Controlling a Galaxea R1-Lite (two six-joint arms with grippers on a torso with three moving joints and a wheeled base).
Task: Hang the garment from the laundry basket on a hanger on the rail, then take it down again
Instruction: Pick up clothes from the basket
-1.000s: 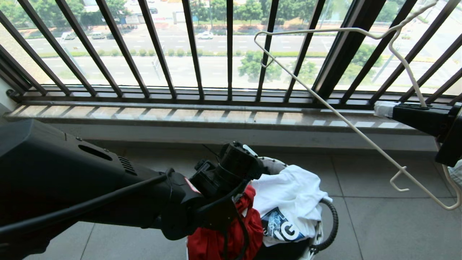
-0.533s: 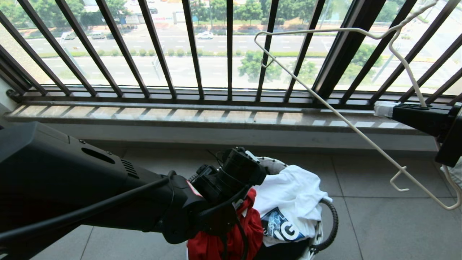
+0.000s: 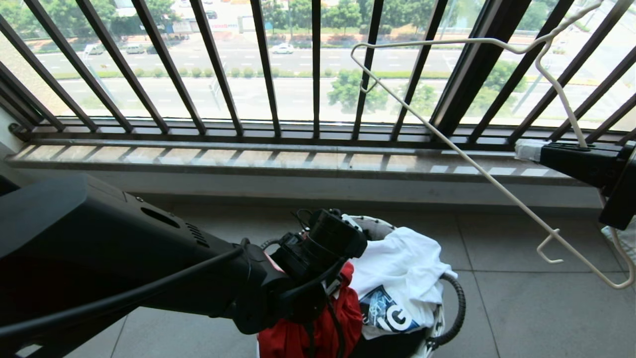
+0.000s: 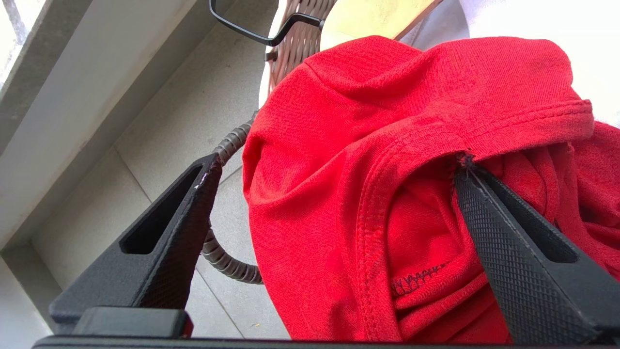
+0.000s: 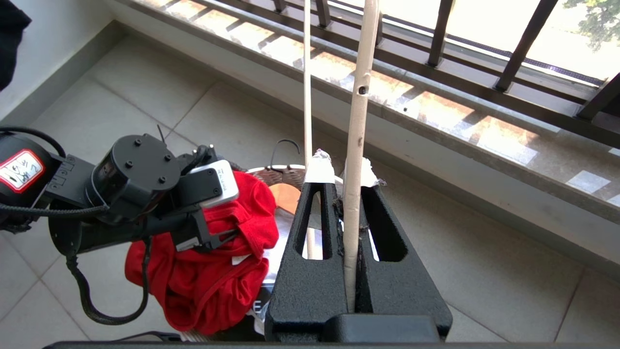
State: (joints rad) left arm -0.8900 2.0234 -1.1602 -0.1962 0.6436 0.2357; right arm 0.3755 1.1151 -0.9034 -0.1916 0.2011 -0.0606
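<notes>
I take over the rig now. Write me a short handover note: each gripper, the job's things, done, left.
Left gripper: open, fingers astride a fold of the red T-shirt, one tip at its seam.
Right gripper: shut on the white wire hanger, held up by the balcony bars.
Red T-shirt lies in the laundry basket beside a white T-shirt.
Done: hanger in hand.
Left: grasp shirt, hang, take down.

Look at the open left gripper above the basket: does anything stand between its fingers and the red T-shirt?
Nothing visible does. The left gripper is open right at the red T-shirt, one finger already against its hem. The white T-shirt lies beside the red one in the laundry basket, not over it.
</notes>
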